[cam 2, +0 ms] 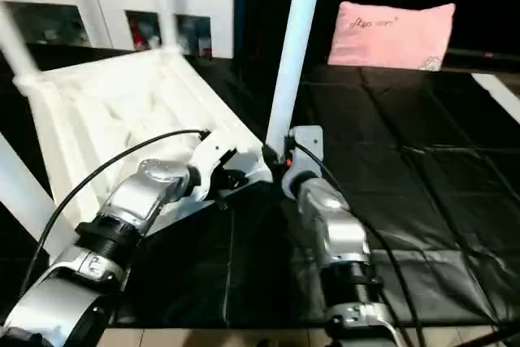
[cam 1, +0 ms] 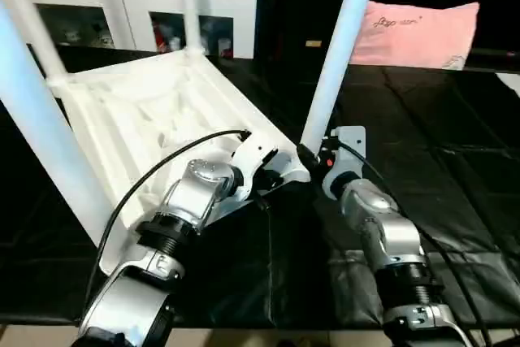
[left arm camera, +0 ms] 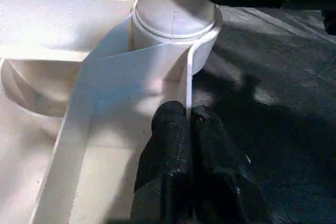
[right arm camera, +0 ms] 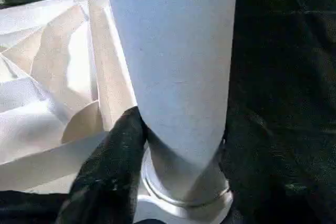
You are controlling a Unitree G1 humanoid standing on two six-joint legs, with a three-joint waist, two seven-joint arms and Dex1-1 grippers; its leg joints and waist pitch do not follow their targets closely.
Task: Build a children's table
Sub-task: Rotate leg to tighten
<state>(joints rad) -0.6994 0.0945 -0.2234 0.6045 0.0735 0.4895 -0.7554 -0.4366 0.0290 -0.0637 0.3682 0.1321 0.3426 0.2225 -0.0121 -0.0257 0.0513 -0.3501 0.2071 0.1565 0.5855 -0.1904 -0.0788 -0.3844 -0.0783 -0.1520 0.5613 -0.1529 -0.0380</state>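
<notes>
Looked out from the left eye over a black sheet point(cam 1: 455, 168), with a white cabinet point(cam 1: 130, 6) and a pink pillow point(cam 1: 422, 32) at the back. Found the tabletop point(cam 1: 146, 111) underside up and tilted on that sheet, ribs showing, with three other legs point(cam 1: 41, 136) standing up out of its corners. Saw the left gripper point(cam 1: 272, 170) at the near right corner and the right gripper point(cam 1: 313, 156) just beside it at the foot of the fourth leg point(cam 1: 337, 54), whose long axis rose steeply, up and away from both wrists.

Met the same layout from the right eye, that leg planted between the two forearms.

Through the left wrist, caught the two black fingers point(left arm camera: 168, 129) pinched tight on the tabletop's thin side wall point(left arm camera: 188, 77), one on each face, just short of the corner socket point(left arm camera: 202, 51) with the leg's collar sitting in it.

Through the right wrist, made out a finger point(right arm camera: 113, 161) pressed to the leg just above its collar, closed around the shaft with no gap to be seen.

Judged the seating to turn on a push or twist straight along that axis into the socket, right arm on the leg, left bracing the corner
</notes>
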